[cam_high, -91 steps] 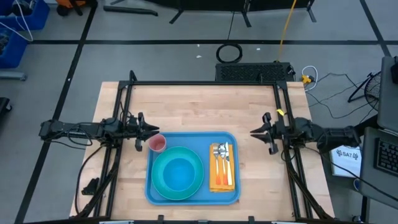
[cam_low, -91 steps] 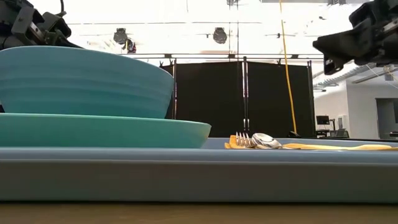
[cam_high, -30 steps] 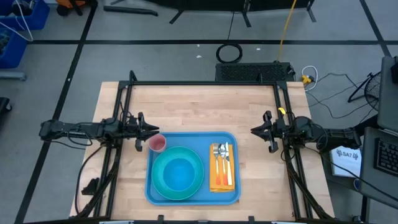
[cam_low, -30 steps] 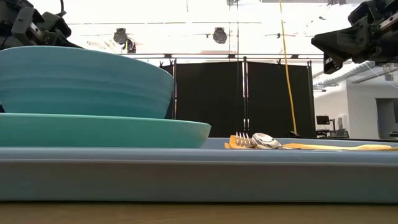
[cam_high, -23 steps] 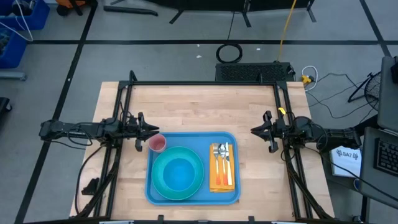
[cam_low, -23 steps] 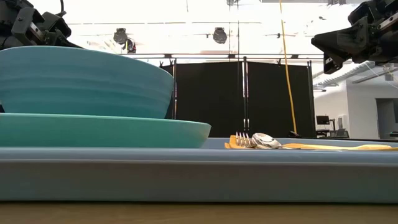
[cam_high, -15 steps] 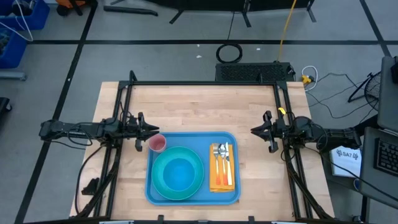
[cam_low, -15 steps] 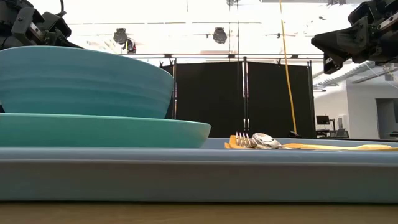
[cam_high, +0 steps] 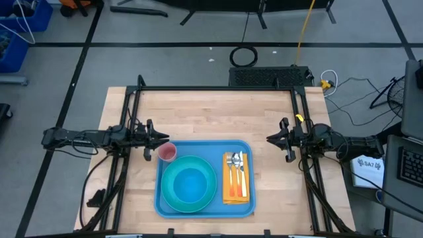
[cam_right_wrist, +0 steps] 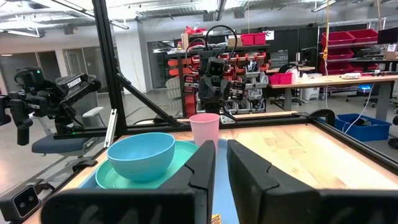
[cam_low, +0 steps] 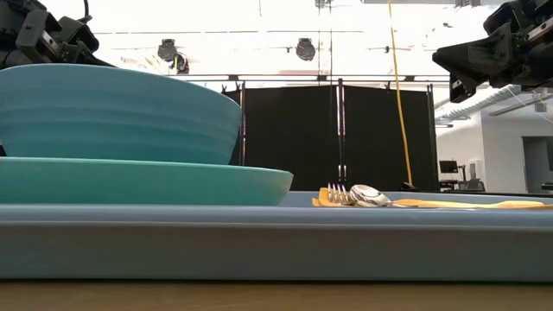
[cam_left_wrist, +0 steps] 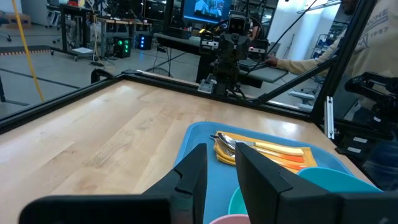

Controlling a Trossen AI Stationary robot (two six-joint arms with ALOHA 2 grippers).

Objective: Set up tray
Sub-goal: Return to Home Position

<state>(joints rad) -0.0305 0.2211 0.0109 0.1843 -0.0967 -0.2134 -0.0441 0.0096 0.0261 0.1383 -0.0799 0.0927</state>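
Note:
The blue tray (cam_high: pixel 248 149) lies on the wooden table near its front edge. On it a turquoise bowl (cam_high: pixel 190 184) sits in a turquoise plate (cam_high: pixel 166 195), and a pink cup (cam_high: pixel 167 153) stands at the tray's far left corner. A fork, spoon and knife (cam_high: pixel 236 165) lie on a yellow-orange napkin (cam_high: pixel 235 193) at the tray's right. My left gripper (cam_high: pixel 163 139) hovers level just left of the cup, open with nothing between its fingers (cam_left_wrist: pixel 196 171). My right gripper (cam_high: pixel 269 140) hovers right of the tray, a narrow gap between its fingers (cam_right_wrist: pixel 205 165).
A black frame (cam_high: pixel 218 88) runs around the table's far, left and right edges. Bare wood (cam_high: pixel 211 116) lies between the tray and the far edge. In the left wrist view a person's arm (cam_left_wrist: pixel 305 62) shows beyond the table's right side.

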